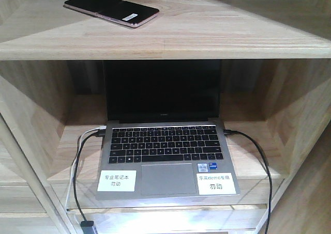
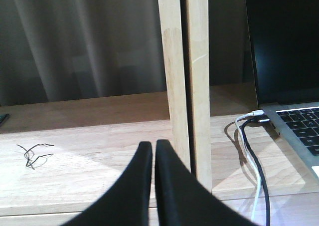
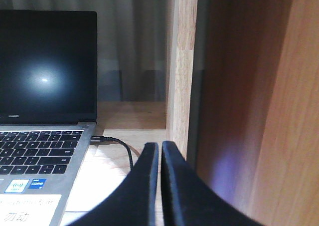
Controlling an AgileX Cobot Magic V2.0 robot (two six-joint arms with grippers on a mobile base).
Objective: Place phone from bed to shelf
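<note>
The black phone with a pinkish edge and white sticker lies flat on the upper board of the pale wooden shelf, at its left. No gripper appears in the front view. In the left wrist view my left gripper is shut with nothing between its black fingers, in front of a shelf upright. In the right wrist view my right gripper is shut and empty beside the shelf's right wall. The bed is out of view.
An open grey laptop with a dark screen sits on the lower tier, with black and white cables at its left and a black cable at its right. A small twisted wire lies on the board left of the upright.
</note>
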